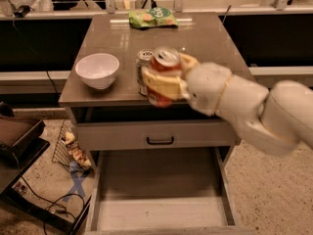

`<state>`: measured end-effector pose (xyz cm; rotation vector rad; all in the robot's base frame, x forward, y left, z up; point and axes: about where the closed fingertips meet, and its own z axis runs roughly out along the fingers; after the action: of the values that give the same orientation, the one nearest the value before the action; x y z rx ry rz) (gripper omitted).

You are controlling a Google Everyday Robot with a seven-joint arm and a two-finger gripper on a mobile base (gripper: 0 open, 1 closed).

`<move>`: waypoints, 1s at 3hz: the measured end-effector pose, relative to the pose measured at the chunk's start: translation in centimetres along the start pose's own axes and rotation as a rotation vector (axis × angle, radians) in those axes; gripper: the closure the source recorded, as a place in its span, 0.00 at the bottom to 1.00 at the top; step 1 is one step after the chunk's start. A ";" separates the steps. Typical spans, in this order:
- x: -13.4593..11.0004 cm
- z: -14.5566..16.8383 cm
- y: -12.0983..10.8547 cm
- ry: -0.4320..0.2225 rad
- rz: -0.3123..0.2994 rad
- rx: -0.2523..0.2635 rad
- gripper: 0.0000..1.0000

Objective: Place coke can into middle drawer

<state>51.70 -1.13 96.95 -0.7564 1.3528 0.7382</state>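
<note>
Gripper [162,84] fingers [155,82] clamped on the coke can [165,60], near-upright at the surface's [215,48] front edge; middle drawer [161,190] open right below.

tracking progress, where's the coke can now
The coke can is mid-view, in the gripper at the front edge of the table, beside the silver can, above the open middle drawer.

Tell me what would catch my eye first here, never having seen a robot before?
The big white arm reaching in from the right, its gripper shut on the red coke can, held in the air at the table's front edge. Below, the middle drawer stands pulled open. A white bowl sits on the table's left side.
</note>
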 end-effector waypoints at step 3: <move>19.8 -17.9 1.4 0.308 0.212 0.263 1.00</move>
<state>42.00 -14.51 75.99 -0.5354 1.7905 0.6075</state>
